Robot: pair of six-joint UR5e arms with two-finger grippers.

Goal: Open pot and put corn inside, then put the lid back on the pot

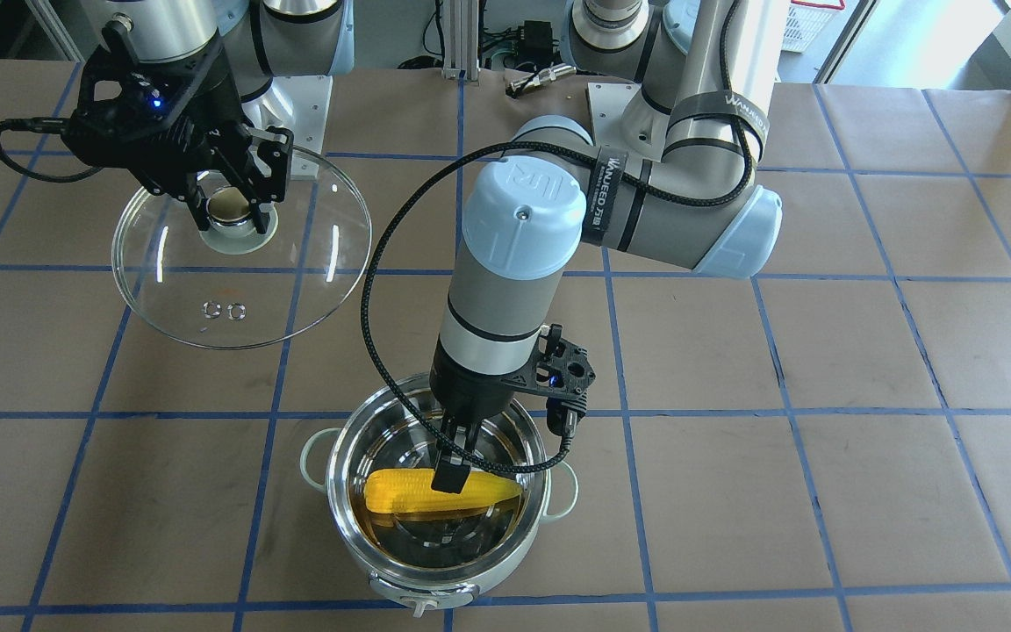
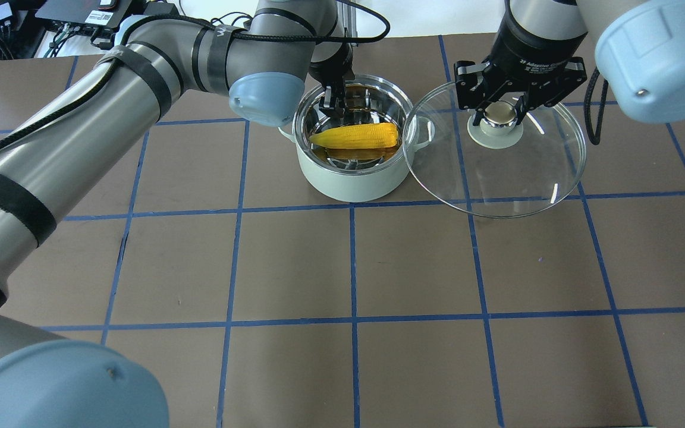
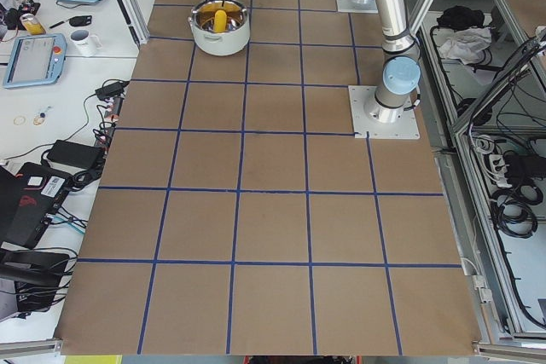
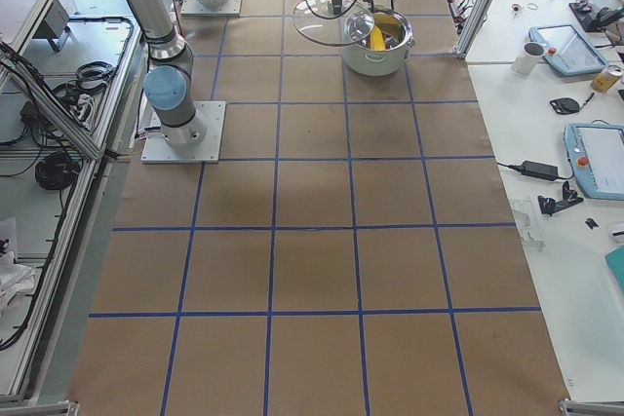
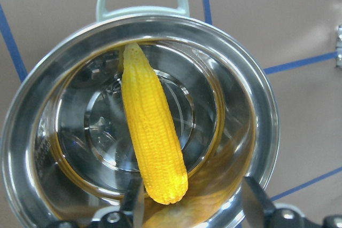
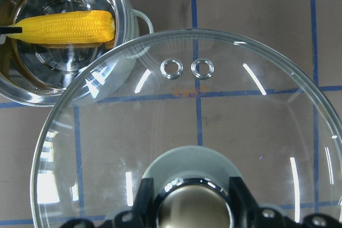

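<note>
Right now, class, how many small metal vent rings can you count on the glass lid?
2, side by side on the lid, between knob and edge: one ring, the other ring. None appears hidden.

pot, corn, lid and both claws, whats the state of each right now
pot: open, corn inside
corn: lying in the pot, not gripped
lid: off the pot, held up beside it by its knob
left claw: open, above the pot, over the corn
right claw: shut on the lid's knob
</note>
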